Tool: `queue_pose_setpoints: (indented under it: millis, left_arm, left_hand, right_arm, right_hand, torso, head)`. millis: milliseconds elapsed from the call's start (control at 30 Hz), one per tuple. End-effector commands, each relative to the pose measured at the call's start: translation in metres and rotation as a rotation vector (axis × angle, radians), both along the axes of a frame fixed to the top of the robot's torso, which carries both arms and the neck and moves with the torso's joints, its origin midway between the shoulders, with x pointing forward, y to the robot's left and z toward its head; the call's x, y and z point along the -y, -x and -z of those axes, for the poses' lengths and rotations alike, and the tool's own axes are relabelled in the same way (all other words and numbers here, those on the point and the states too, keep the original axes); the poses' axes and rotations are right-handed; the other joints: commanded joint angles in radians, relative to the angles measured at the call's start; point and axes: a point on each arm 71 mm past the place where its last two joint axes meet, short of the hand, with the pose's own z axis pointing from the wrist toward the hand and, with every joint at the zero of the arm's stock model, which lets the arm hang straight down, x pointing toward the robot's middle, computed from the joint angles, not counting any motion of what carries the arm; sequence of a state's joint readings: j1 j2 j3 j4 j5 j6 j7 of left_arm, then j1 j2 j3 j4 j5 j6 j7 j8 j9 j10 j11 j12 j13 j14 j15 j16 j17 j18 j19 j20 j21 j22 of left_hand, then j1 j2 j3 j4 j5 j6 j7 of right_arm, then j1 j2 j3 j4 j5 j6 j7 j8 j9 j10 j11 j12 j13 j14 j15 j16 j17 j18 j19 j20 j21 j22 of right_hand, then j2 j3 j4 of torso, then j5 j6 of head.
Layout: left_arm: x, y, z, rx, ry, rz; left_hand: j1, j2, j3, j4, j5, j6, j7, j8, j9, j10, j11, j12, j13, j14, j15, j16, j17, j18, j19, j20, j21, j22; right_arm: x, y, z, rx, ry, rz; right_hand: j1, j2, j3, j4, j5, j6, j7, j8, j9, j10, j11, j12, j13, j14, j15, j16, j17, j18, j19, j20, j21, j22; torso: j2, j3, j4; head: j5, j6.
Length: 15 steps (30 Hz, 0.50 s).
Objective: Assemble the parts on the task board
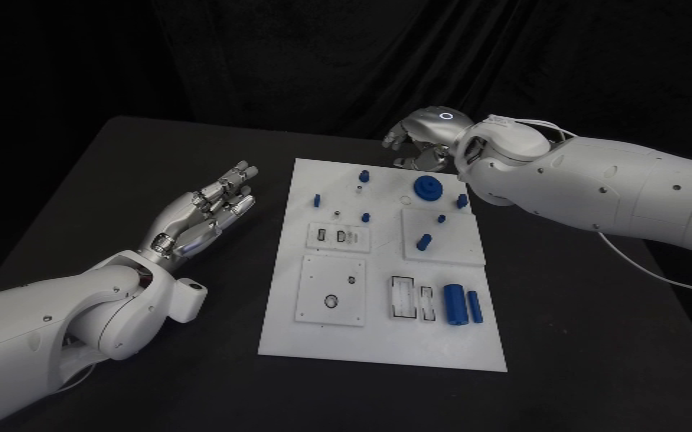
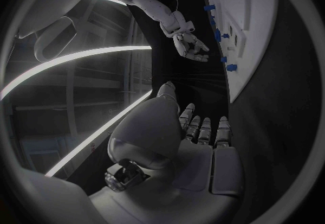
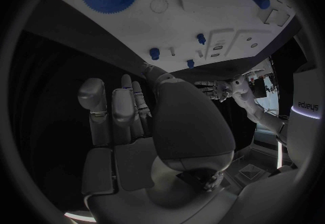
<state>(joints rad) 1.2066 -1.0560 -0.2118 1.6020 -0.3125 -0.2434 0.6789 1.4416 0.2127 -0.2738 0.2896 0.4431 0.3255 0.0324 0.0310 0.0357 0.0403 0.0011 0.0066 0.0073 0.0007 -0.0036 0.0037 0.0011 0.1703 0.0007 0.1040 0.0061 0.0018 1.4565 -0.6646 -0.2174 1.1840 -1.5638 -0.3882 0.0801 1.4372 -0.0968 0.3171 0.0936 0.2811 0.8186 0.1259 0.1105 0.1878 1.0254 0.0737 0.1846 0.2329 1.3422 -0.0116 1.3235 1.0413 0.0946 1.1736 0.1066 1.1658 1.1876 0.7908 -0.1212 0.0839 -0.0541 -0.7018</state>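
Surface: black table (image 1: 173,152) | Task board (image 1: 378,337): between both hands, small blue parts on it, blue gear (image 1: 428,188) just before right hand | Right hand (image 1: 421,142): at board's far edge, fingers curled, holding nothing | Left hand (image 1: 209,214): beside board, fingers extended, empty | Step: likely reaching; spread fingers, descend vertically over one part, avoid disturbing neighbours.

Blue parts (image 1: 427,189) scattered on flat white task board (image 1: 378,337)
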Motion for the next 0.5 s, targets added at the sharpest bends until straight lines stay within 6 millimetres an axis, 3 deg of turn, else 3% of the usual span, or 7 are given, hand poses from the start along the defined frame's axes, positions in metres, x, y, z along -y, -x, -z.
queue_pose_setpoints:
  millis: [33, 100, 167, 233, 300, 333, 500]
  left_arm:
    - [0.003, 0.007, -0.017, 0.21, 0.113, 0.057]
    - [0.003, 0.007, -0.017, 0.209, 0.114, 0.058]
    - [0.002, 0.007, -0.017, 0.208, 0.114, 0.058]
    - [0.002, 0.007, -0.017, 0.208, 0.113, 0.058]
    - [0.002, 0.007, -0.017, 0.208, 0.113, 0.059]
    - [0.002, 0.007, -0.017, 0.207, 0.113, 0.059]
    - [0.003, 0.006, -0.016, 0.206, 0.114, 0.062]
  left_hand:
    - [0.011, 0.002, 0.008, -0.001, 0.002, 0.005, 0.003, 0.006, 0.002, 0.0, 0.006, 0.002, 0.001, -0.001, 0.007, -0.004, -0.001, 0.005, 0.001, 0.006, -0.004, 0.0]
    - [0.015, 0.002, 0.009, -0.001, 0.002, 0.008, 0.003, 0.006, 0.002, 0.0, 0.006, 0.002, 0.002, -0.001, 0.007, -0.004, -0.001, 0.005, 0.001, 0.006, -0.004, 0.0]
    - [0.017, 0.001, 0.01, -0.001, 0.002, 0.008, 0.004, 0.007, 0.002, 0.001, 0.006, 0.002, 0.002, -0.001, 0.007, -0.004, -0.001, 0.005, 0.001, 0.006, -0.004, 0.0]
    - [0.017, 0.001, 0.01, -0.001, 0.002, 0.008, 0.004, 0.007, 0.002, 0.001, 0.006, 0.002, 0.002, -0.001, 0.007, -0.004, -0.001, 0.005, 0.001, 0.006, -0.004, 0.0]
    - [0.019, 0.001, 0.01, -0.001, 0.002, 0.009, 0.004, 0.007, 0.002, 0.0, 0.006, 0.002, 0.002, -0.001, 0.007, -0.004, -0.001, 0.005, 0.001, 0.006, -0.004, 0.0]
    - [0.019, 0.001, 0.01, -0.001, 0.002, 0.009, 0.004, 0.007, 0.002, 0.0, 0.006, 0.002, 0.002, -0.001, 0.007, -0.004, -0.001, 0.005, 0.001, 0.006, -0.004, 0.0]
    - [0.021, 0.002, 0.011, -0.001, 0.003, 0.009, 0.005, 0.007, 0.002, 0.0, 0.007, 0.002, 0.001, -0.001, 0.008, -0.004, -0.001, 0.005, 0.001, 0.007, -0.004, 0.0]
  right_arm:
    - [0.018, 0.007, 0.001, 0.016, -0.015, 0.035]
    - [0.029, 0.01, 0.005, -0.004, -0.007, 0.056]
    - [0.041, 0.014, 0.01, -0.025, 0.001, 0.079]
    - [0.051, 0.017, 0.015, -0.043, 0.008, 0.102]
    - [0.057, 0.018, 0.018, -0.054, 0.012, 0.119]
    - [0.061, 0.019, 0.02, -0.062, 0.014, 0.134]
    - [0.071, 0.02, 0.027, -0.097, 0.03, 0.185]
  right_hand:
    - [0.007, 0.016, -0.014, 0.0, 0.003, 0.039, 0.003, 0.0, 0.001, 0.043, -0.02, 0.154, 0.142, -0.014, -0.015, -0.028, -0.036, 0.022, -0.02, -0.012, -0.035, -0.013]
    - [0.006, 0.011, -0.032, -0.003, 0.006, 0.056, -0.009, -0.011, -0.002, 0.008, -0.031, 0.387, 0.347, -0.037, -0.026, -0.066, -0.085, 0.023, -0.042, -0.007, -0.074, -0.034]
    - [0.0, -0.003, -0.034, 0.007, 0.008, 0.053, -0.011, -0.028, -0.007, -0.099, -0.039, 0.597, 0.545, -0.046, -0.011, -0.089, -0.112, 0.041, -0.067, -0.02, -0.123, -0.062]
    - [-0.023, 0.0, -0.043, 0.029, 0.004, 0.046, -0.015, -0.04, -0.01, 0.156, -0.042, 1.041, 0.963, 0.085, -0.01, 0.085, 0.194, 0.024, -0.012, -0.017, -0.074, -0.013]
    - [-0.044, 0.0, -0.055, 0.048, 0.002, 0.041, -0.017, -0.044, -0.011, 0.465, -0.049, 1.342, 1.28, 0.186, -0.009, 0.212, 0.442, 0.009, 0.048, -0.016, -0.012, 0.047]
    - [-0.05, 0.006, -0.056, 0.056, 0.003, 0.041, -0.018, -0.043, -0.011, 0.532, -0.047, 1.38, 1.329, 0.209, -0.013, 0.233, 0.491, 0.005, 0.072, -0.018, 0.014, 0.073]
    - [-0.109, -0.002, -0.095, 0.094, 0.001, 0.004, -0.025, -0.046, -0.024, 0.545, -0.055, 1.386, 1.338, 0.229, -0.021, 0.247, 0.529, -0.024, 0.184, -0.026, 0.143, 0.182]
  torso:
    - [-0.001, 0.0006, -0.0018]
    - [-0.001, 0.0, -0.0013]
    - [-0.001, 0.0008, -0.0037]
    - [-0.001, 0.0013, -0.0066]
    - [-0.002, 0.0017, -0.0096]
    - [-0.002, 0.002, -0.0125]
    - [-0.002, 0.0037, -0.0185]
  head:
    - [0.002, -0.003]
    - [0.003, -0.004]
    - [0.006, -0.007]
    - [0.008, -0.007]
    - [0.011, -0.009]
    - [0.012, -0.01]
    - [0.018, -0.015]
